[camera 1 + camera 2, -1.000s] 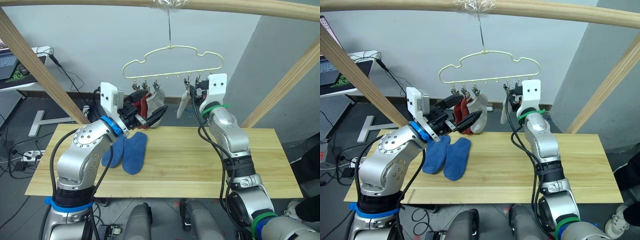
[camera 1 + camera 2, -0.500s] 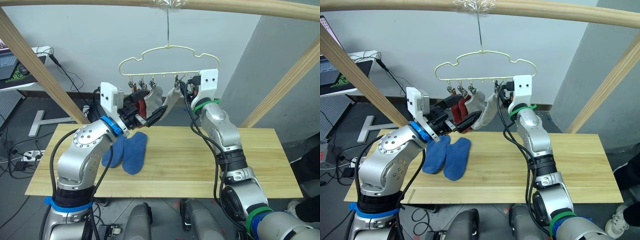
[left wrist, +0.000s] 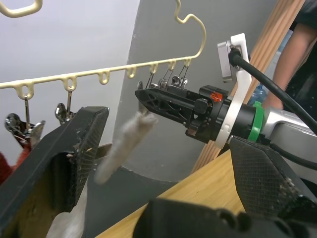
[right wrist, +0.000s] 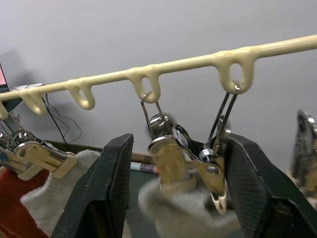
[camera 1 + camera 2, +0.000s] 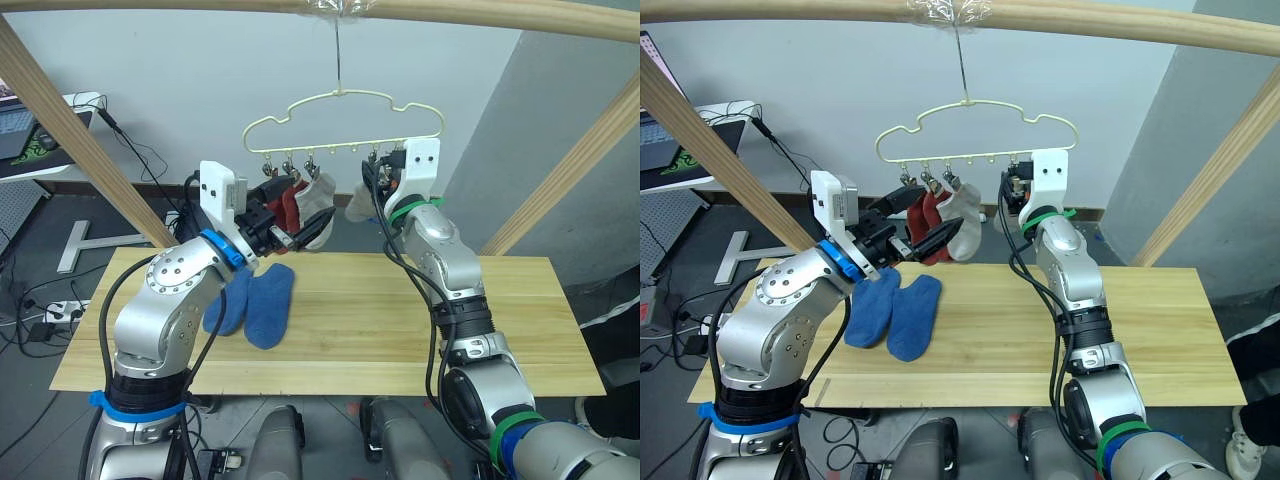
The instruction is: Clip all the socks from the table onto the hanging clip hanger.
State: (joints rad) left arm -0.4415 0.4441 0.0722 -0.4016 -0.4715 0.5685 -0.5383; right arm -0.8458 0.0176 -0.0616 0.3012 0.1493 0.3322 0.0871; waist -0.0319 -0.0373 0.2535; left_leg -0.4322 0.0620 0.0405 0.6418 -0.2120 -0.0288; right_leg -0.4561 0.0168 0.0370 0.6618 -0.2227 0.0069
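The pale-yellow clip hanger (image 5: 340, 147) hangs by its hook from the top pole. Two rust-red socks (image 5: 284, 206) and one light-grey sock (image 5: 318, 195) hang from its left clips. My right gripper (image 4: 179, 141) is raised to the clips on the right. Its fingers (image 4: 106, 188) stand apart on either side of two clips. A second grey sock (image 5: 358, 205) dangles there at its tip. My left gripper (image 5: 303, 208) is open and holds nothing, right in front of the hung socks. Two blue socks (image 5: 268, 305) lie side by side on the table (image 5: 400, 320).
A round wooden pole frame (image 5: 450, 12) crosses the top, with slanted legs at the left (image 5: 80, 130) and right (image 5: 570, 170). A person's arm (image 3: 307, 49) is beside the right leg. A laptop on a white stand (image 5: 20, 130) and cables are at the far left.
The hanger has swung back to the right after leaning left. The second grey sock, stretched out leftward before, now hangs short beside my right gripper. My left arm has not moved.
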